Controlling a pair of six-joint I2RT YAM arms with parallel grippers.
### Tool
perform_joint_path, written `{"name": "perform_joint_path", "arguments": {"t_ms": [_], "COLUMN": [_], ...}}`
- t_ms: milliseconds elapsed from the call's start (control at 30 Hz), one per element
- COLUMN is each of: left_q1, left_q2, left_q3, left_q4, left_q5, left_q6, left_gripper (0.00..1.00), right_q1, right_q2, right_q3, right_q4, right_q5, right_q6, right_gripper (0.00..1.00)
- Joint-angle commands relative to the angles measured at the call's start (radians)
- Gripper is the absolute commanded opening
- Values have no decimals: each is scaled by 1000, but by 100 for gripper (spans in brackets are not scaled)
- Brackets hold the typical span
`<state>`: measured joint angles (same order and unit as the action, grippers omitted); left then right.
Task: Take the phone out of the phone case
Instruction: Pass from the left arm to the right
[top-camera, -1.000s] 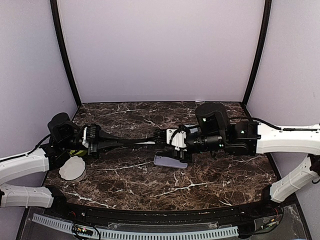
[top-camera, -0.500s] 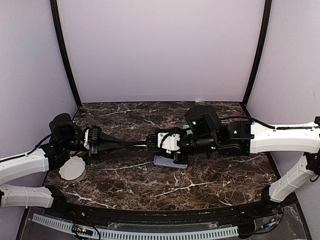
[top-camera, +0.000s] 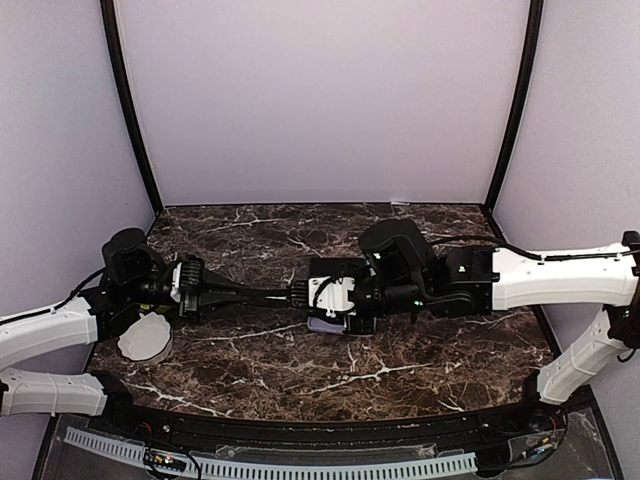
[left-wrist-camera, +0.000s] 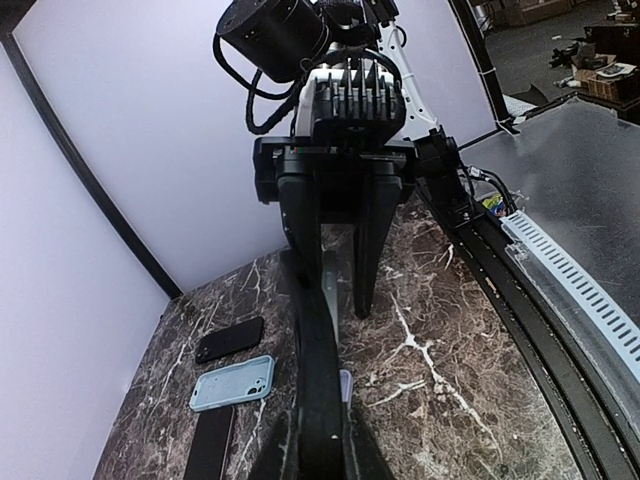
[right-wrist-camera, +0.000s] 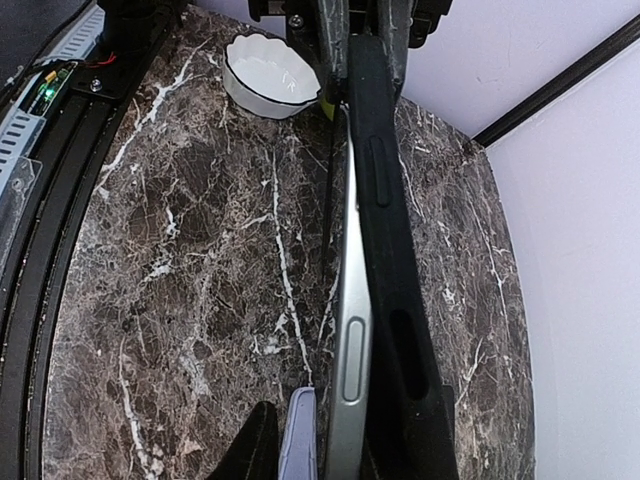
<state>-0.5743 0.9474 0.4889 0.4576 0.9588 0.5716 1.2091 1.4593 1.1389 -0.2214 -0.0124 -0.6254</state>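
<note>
Lab test booth: plain backdrop walls (top-camera: 320, 100), marble tabletop (top-camera: 250, 350).

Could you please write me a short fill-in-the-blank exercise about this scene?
The bowl near the left arm is ___. The left gripper is ___ on the phone. In the left wrist view, a light ___ case lies flat on the table.
Missing words: white; shut; blue.

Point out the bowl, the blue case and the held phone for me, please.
bowl (right-wrist-camera: 270, 72), right wrist view, its inside.
blue case (left-wrist-camera: 232, 384), left wrist view, its middle.
phone (right-wrist-camera: 345, 295), right wrist view, its silver side edge.
</note>
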Motion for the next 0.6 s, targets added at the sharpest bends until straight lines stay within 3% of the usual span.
{"name": "perform_joint_path", "arguments": {"t_ms": [0, 567], "left_q1": [-25, -32], "left_q2": [-32, -35], "left_q3": [34, 36], "left_q4": [64, 35], "left_q5": [45, 29], "left_q6": [34, 60], "left_gripper": [0, 0], "right_q1": [27, 41], "right_q2": [31, 65], "right_q3": [47, 65], "right_q4": [54, 45], "right_q5": [-3, 57], "right_q6": [-15, -27], "right_gripper": [24, 14]}}
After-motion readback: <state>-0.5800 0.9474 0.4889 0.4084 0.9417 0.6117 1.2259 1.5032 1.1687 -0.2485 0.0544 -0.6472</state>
